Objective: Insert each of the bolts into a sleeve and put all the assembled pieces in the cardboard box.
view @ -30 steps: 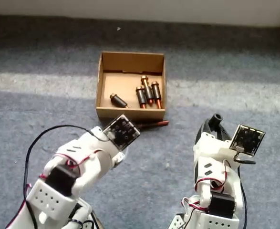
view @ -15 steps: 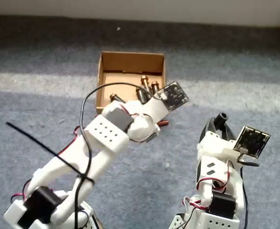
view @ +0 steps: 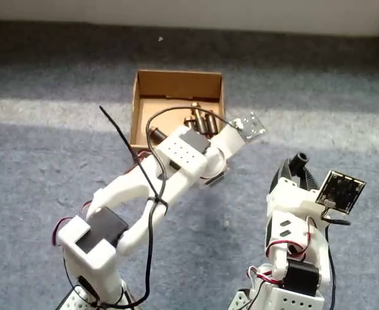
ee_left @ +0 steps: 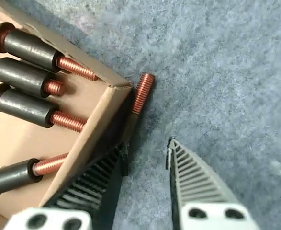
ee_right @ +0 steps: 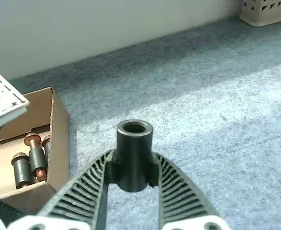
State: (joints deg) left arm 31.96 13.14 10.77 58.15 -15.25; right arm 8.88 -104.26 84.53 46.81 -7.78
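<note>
L gripper (ee_left: pixel 146 146) is hovering, jaws apart, by 1 loose bolt (ee_left: pixel 139 98) lying just beside the cardboard box (ee_left: pixel 98 125) near wall. 4 assembled pcs (ee_left: pixel 28 48) are lying inside. R gripper (ee_right: pixel 133 164) is gripping 1 sleeve (ee_right: pixel 134 139) upright.

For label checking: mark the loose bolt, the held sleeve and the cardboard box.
loose bolt (ee_left: pixel 140 93): left wrist view, on its threaded shank.
sleeve (ee_right: pixel 134 160): right wrist view, on its side wall below the mouth.
cardboard box (view: pixel 178 84): high view, on its far wall.
</note>
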